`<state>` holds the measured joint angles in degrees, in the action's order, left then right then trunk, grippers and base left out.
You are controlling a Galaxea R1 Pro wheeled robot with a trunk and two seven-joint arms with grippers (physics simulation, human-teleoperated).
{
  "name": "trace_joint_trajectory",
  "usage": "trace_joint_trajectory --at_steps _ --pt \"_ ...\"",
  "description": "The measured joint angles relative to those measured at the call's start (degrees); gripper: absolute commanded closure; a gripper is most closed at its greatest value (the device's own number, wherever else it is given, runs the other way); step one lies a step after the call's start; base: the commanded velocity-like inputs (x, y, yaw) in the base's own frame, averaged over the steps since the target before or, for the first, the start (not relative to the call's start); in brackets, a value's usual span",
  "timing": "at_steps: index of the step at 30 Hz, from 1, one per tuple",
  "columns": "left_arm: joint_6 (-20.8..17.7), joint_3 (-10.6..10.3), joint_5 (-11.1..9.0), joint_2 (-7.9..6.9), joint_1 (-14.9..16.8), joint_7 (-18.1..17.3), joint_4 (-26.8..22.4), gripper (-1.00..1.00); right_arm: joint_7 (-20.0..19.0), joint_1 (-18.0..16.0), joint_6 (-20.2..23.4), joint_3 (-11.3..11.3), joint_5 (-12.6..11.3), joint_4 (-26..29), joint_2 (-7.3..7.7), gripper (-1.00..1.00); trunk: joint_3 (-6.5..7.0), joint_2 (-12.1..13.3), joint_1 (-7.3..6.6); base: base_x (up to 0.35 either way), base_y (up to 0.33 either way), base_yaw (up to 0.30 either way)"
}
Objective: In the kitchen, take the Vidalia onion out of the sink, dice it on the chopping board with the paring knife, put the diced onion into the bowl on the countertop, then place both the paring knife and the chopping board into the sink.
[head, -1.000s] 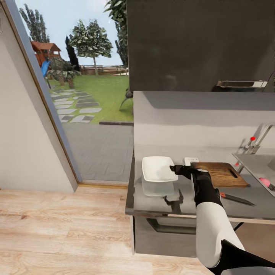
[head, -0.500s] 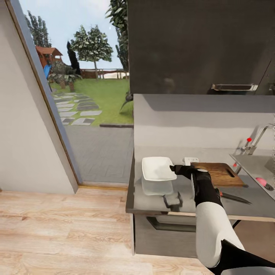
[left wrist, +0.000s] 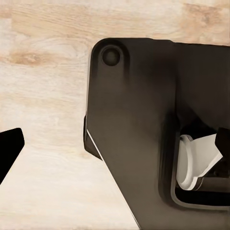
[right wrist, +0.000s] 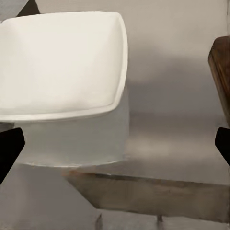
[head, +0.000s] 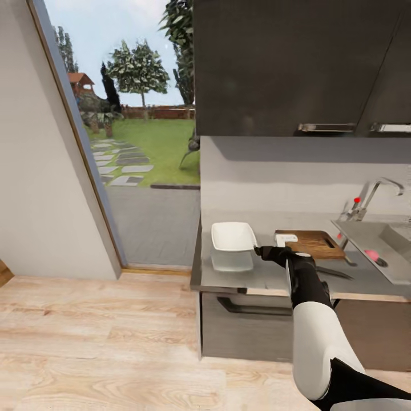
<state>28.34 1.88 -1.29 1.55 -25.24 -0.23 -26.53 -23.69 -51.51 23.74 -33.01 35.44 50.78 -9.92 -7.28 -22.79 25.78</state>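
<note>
On the grey countertop the white square bowl stands at the left end, also seen as the bowl in the right wrist view. The dark-brown chopping board lies to its right, its edge just showing. The paring knife rests in front of the board. The pink Vidalia onion lies on the steel of the sink. My right gripper hangs open between bowl and board, holding nothing. My left gripper is open over the wooden floor.
A chrome tap with a red dot stands behind the sink. Dark wall cabinets hang above the counter. A small white box sits at the board's left end. A glass door to the garden is at the left, with wooden floor in front.
The whole picture has shifted: the camera has backed away and turned, so the counter looks smaller and more of the sink and tap shows. The task's things lie as before.
</note>
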Motion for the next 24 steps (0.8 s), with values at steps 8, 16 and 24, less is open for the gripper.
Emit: trace_joint_trajectory --at_steps 8,16,24 --pt "0.00 0.00 0.03 0.01 0.00 0.00 -0.01 -1.00 0.19 0.00 -1.71 0.01 0.02 0.68 0.01 -1.00 0.00 0.00 -0.01 -0.313 0.000 0.000" --pt "0.00 0.01 0.02 0.00 0.02 0.00 -0.01 -1.00 0.66 0.35 -7.70 -0.87 0.20 3.38 0.00 -1.00 0.00 -0.01 -0.04 -0.059 0.000 0.000" --pt "-0.07 0.02 -0.08 0.03 0.03 0.01 0.00 -1.00 6.89 3.33 -17.80 -1.64 0.31 8.09 0.00 -1.00 -0.01 -0.01 -0.04 -0.002 0.000 0.000"
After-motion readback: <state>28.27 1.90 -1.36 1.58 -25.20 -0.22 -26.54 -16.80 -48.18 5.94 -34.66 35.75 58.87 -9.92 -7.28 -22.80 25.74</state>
